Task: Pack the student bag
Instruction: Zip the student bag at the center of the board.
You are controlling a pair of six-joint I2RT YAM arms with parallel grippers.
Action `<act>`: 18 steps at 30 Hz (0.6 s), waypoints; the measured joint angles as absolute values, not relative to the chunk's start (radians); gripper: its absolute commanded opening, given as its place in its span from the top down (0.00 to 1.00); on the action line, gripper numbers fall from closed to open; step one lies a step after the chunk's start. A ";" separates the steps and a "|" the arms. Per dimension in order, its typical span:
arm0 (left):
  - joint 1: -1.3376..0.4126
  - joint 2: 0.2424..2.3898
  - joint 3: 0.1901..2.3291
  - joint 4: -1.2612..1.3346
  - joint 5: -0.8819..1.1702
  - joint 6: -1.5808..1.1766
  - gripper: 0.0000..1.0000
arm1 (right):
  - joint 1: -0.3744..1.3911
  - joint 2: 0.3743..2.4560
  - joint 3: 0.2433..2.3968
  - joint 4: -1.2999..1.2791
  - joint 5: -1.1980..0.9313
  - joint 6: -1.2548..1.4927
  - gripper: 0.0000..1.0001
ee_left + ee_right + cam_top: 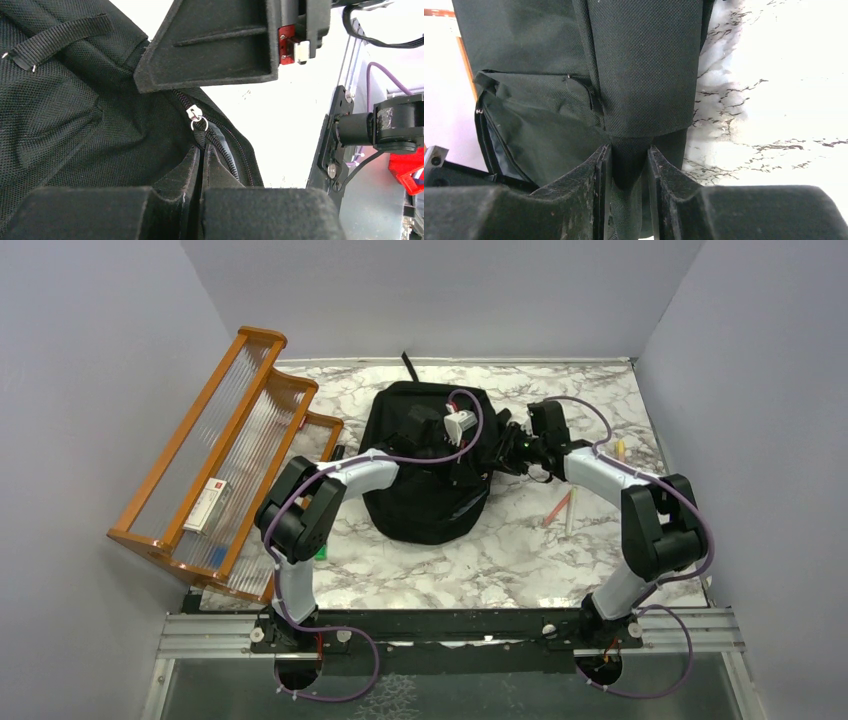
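Observation:
The black student bag (425,495) lies in the middle of the marble table. My left gripper (202,162) is over the bag's right side, shut on the black pull tab that hangs from the silver zip slider (196,115). The zip beside it is partly open and shows grey lining (220,137). My right gripper (629,167) is at the bag's right edge, closing on a fold of the bag's black strap (644,75). In the top view both grippers meet near the bag's upper right, the left (480,447) and the right (512,447). The right gripper's finger (215,50) shows above the zip.
An orange wooden rack (215,440) stands at the left and holds a white box (207,504). Pens (562,510) lie on the table right of the bag, and a yellow item (620,448) lies near the right edge. A small green item (320,553) lies by the left arm.

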State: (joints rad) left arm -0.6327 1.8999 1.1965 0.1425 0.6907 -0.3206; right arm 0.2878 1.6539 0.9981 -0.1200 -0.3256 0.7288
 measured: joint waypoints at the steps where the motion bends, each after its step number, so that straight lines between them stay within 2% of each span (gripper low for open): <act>1: -0.633 1.900 1.202 0.130 0.690 -0.316 1.00 | 0.288 1.659 1.002 -0.120 -0.326 0.727 0.74; 10: -0.635 1.900 1.319 -0.020 0.690 -0.265 1.00 | 0.284 1.685 1.023 -0.121 -0.326 0.712 0.99; 18: -0.635 1.898 1.384 -0.202 0.688 -0.213 1.00 | 0.264 1.720 1.071 -0.128 -0.326 0.705 0.99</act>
